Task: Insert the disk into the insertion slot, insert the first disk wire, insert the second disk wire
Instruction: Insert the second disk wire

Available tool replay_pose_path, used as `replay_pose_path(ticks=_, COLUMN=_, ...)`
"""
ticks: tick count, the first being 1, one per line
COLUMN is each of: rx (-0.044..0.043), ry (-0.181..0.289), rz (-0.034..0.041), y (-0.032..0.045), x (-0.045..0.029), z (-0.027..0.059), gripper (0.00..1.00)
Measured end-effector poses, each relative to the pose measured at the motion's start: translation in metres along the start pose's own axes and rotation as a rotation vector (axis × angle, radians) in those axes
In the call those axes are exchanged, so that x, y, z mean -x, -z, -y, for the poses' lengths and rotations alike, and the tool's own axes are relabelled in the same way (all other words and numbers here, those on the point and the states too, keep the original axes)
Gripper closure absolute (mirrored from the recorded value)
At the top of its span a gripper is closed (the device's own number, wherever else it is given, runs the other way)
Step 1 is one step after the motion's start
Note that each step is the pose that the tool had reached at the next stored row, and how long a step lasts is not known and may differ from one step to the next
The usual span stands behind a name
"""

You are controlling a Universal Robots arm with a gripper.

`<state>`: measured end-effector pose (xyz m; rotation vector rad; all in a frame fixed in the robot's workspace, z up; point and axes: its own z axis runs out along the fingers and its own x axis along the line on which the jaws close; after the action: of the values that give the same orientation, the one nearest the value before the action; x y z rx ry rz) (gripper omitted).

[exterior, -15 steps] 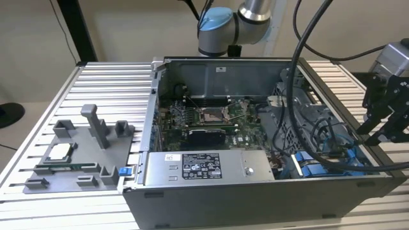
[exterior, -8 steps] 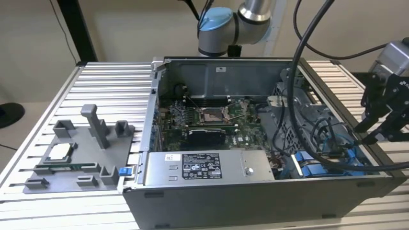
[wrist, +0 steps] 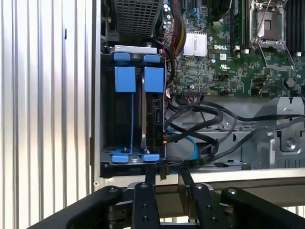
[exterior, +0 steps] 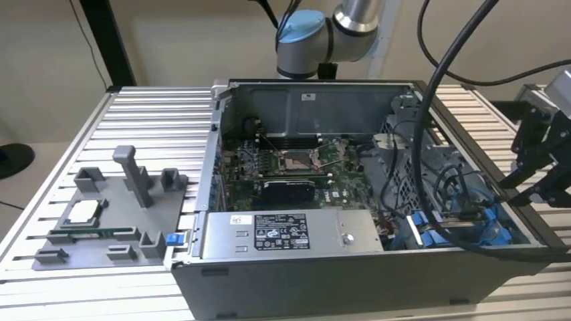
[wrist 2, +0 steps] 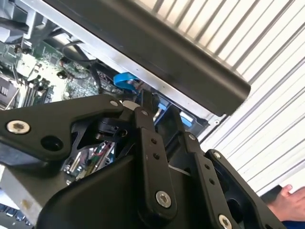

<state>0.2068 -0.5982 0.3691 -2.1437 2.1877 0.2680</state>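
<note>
Case (exterior: 357, 284) on table (exterior: 152, 117), tray (exterior: 93, 249) on the exterior view's left, hand (exterior: 515, 190) on the exterior view's right

The exterior view looks down from high up and well back on the open case (exterior: 357, 267) and table (exterior: 152, 114); the first wrist view looks straight down, close, past the gripper (wrist: 167, 172) into the slot (wrist: 133, 119); the second wrist view, closer and tilted, peers through the gripper's links; all three share the motherboard (exterior: 295, 167).

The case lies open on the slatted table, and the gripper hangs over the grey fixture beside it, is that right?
No. The gripper hangs at the other side of the case, by the blue-fitted slot, not over the grey fixture; the exterior view shows this. The case does lie open on the slatted table.
</note>
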Motion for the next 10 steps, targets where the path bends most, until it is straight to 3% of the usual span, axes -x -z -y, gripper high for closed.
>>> replay_pose_path(ticks=3, rx=0.0003, ry=0.000, rz=0.0208, y=-0.0013, x=-0.0040, z=0.0002, gripper=0.00)
replay_pose_path(ticks=7, rx=0.0008, ry=0.000, rz=0.0600, y=-0.0028, x=-0.0053, z=0.0003, gripper=0.00)
replay_pose_path(ticks=10, rx=0.0010, ry=0.000, rz=0.0729, y=-0.0048, x=-0.0074, z=0.0005, gripper=0.00)
